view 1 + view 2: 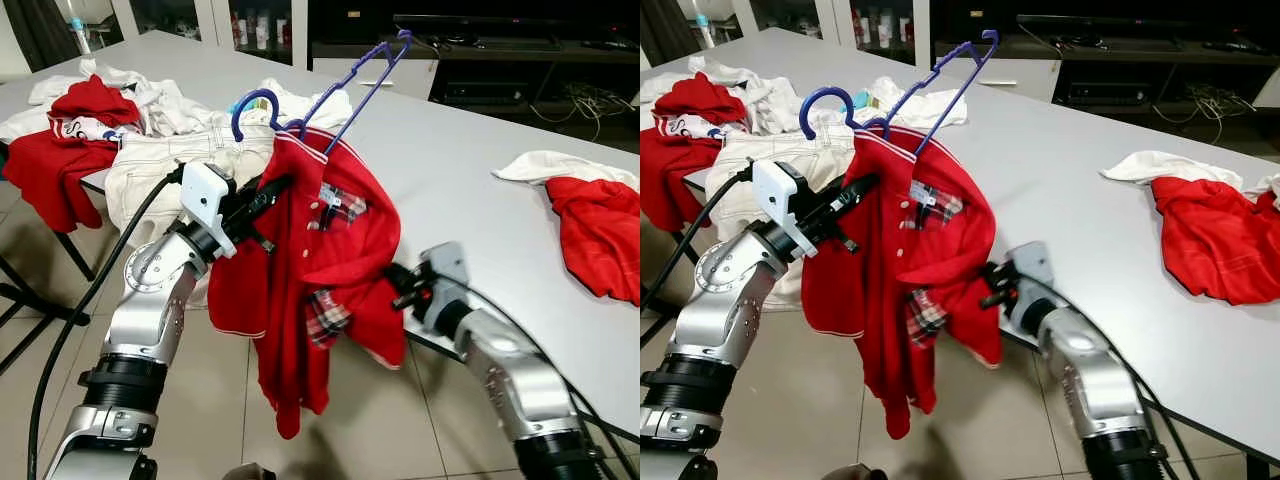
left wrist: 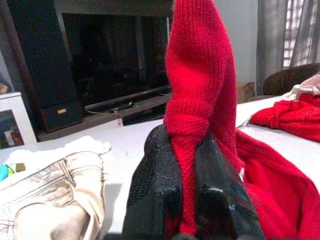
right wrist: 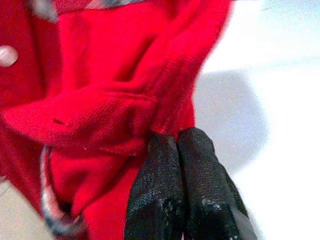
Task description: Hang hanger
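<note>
- A red knitted polo shirt with a white-striped collar and tartan lining (image 1: 320, 270) hangs in the air just off the near edge of a large pale grey table (image 1: 450, 170); I place everything else by that table.
- A blue plastic clothes hanger (image 1: 330, 95) sits in the shirt's neck. Its hook curls up above the collar, and its long triangular frame sticks up at a tilt over the tabletop.
- The left gripper (image 1: 275, 190), black fingers on a silver arm with a white wrist block, is off the table's near edge. It reaches into the shirt's upper part beside the collar.
- In the left wrist view, its two fingers (image 2: 155, 190) are clamped on a bunched fold of the red knit, with fabric squeezed between them.
- The right gripper (image 1: 398, 285) is at the table's near edge, lower down, at the sleeve on the shirt's right side.
- In the right wrist view, its fingertips (image 3: 165, 155) are pressed together against the red cloth. I cannot tell whether any fabric is caught between them.
- The shirt's lower part dangles below table height over the tiled floor (image 1: 380, 420).
- On the table's far left end lies a heap of red and white clothes (image 1: 90, 110), with cream-coloured jeans (image 1: 170, 165) draped over the edge beside the left arm.
- On the table's right end lie a crumpled red garment (image 1: 600, 230) and a white cloth (image 1: 540, 165) touching it.
</note>
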